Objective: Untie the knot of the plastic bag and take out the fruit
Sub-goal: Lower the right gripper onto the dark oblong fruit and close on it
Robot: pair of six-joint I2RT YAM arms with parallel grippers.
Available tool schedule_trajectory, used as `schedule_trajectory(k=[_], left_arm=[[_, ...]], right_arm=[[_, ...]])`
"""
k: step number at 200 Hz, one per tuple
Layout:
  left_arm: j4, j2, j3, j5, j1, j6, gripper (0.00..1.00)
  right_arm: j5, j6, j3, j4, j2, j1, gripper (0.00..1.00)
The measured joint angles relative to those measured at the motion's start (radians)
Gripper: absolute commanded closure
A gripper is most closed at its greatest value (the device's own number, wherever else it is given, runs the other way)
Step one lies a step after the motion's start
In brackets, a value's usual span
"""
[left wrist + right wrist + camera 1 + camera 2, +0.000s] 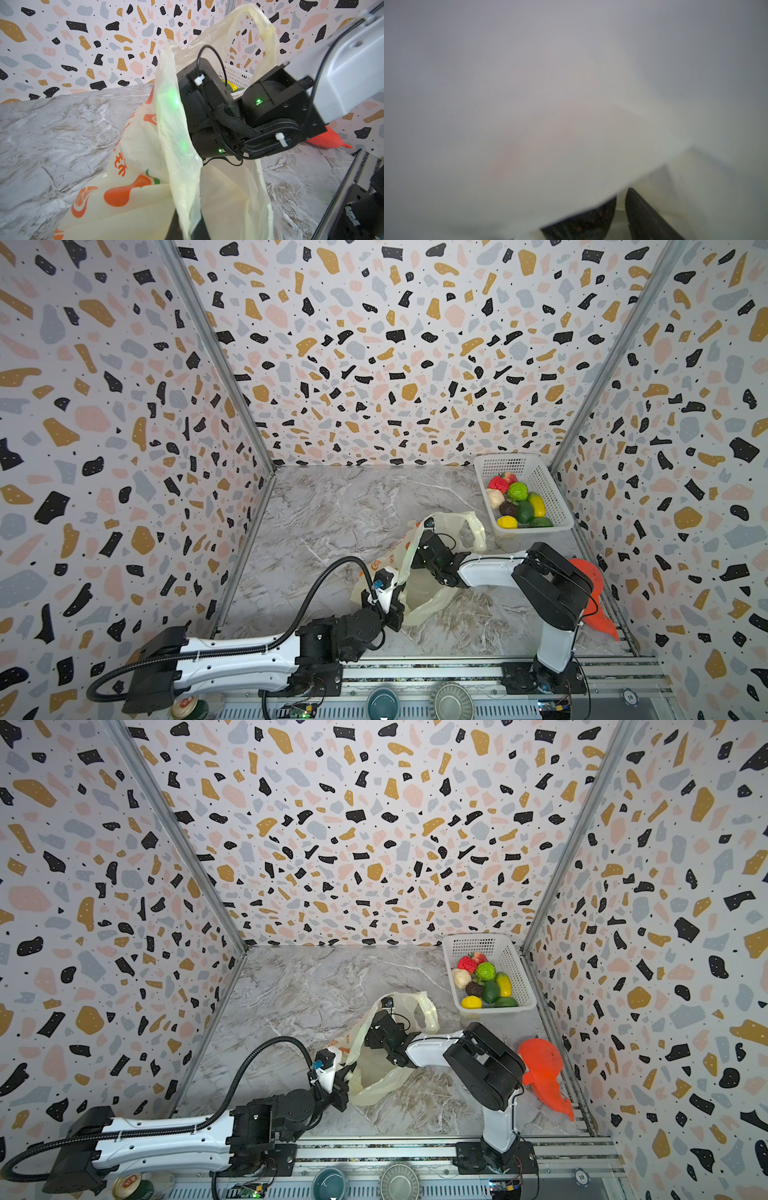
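The pale yellow plastic bag (419, 597) (374, 1077) stands open at mid table. No knot shows; a loose handle loop (473, 526) stands up at the far side. My left gripper (187, 228) (395, 608) is shut on a fold of the bag's near rim. My right arm's wrist (432, 551) reaches into the bag's mouth, and the gripper is hidden inside in both top views. In the right wrist view, bag film (571, 104) covers nearly everything; only dark fingers (643, 212) peek out, their gap unclear. Several fruit (519, 502) lie in the basket.
A white perforated basket (555, 497) sits in the far right corner. An orange-red plastic thing (594, 601) lies by the right wall behind my right arm. Two bowls (382, 703) and a can (189, 707) sit on the front rail. Patterned walls close in three sides.
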Motion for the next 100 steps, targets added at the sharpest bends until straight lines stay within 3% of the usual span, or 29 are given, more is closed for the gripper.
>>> schedule_trajectory(k=[23, 59, 100], left_arm=[[-0.002, -0.01, 0.0, -0.001, 0.0, 0.0, 1.0], [-0.003, -0.017, 0.0, -0.007, 0.0, 0.0, 1.0], [0.0, 0.0, -0.002, -0.027, -0.001, 0.0, 1.0]], right_arm=[[0.012, -0.011, 0.001, 0.006, 0.009, 0.0, 0.41], [0.008, -0.029, -0.026, 0.01, -0.021, 0.0, 0.45], [-0.089, -0.048, -0.063, -0.019, -0.112, 0.0, 0.46]])
